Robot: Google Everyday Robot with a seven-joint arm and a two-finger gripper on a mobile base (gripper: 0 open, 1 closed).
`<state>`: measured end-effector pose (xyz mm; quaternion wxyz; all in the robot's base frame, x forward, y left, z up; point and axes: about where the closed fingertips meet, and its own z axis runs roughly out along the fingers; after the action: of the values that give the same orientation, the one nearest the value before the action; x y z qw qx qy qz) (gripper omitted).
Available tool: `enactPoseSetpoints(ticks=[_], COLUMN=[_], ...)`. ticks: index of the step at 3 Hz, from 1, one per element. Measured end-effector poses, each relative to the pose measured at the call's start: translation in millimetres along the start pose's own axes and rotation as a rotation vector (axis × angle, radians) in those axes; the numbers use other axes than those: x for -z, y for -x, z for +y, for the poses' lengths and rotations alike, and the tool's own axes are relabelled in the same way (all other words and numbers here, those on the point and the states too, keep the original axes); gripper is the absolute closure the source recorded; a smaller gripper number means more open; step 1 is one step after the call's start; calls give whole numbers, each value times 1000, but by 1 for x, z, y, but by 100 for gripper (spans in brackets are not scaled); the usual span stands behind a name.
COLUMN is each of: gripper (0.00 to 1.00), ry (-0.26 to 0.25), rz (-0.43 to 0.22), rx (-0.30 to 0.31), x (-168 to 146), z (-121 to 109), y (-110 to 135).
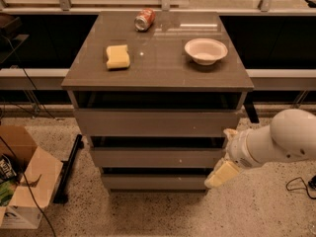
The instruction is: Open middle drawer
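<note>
The middle drawer (157, 157) is the flat grey-taupe front between a taller top drawer (157, 122) and a bottom drawer (154, 182) of the grey cabinet. It carries a tiny pale speck right of centre and sits about flush with the fronts above and below it. My gripper (222, 174) hangs low at the cabinet's lower right corner, at the right end of the middle and bottom drawer fronts. Its cream finger points down and to the left. The white arm (281, 141) reaches in from the right.
On the cabinet top (158, 68) lie a yellow sponge (118, 57), a white bowl (206, 50) and a tipped soda can (144, 19). An open cardboard box (24, 181) stands on the speckled floor at left. A cable (298, 184) lies at right.
</note>
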<state>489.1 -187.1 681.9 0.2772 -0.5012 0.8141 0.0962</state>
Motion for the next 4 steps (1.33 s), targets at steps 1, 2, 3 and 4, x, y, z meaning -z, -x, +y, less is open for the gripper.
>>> enactPoseSetpoints(ticks=[1, 2, 3, 4], gripper=[0, 0, 0, 0], ry=[-15, 11, 11, -24], rz=[-14, -20, -20, -30], rx=[-63, -114, -114, -126], x=[-30, -71, -71, -86], z=[-1, -1, -1, -7], y=[-18, -34, -34, -34])
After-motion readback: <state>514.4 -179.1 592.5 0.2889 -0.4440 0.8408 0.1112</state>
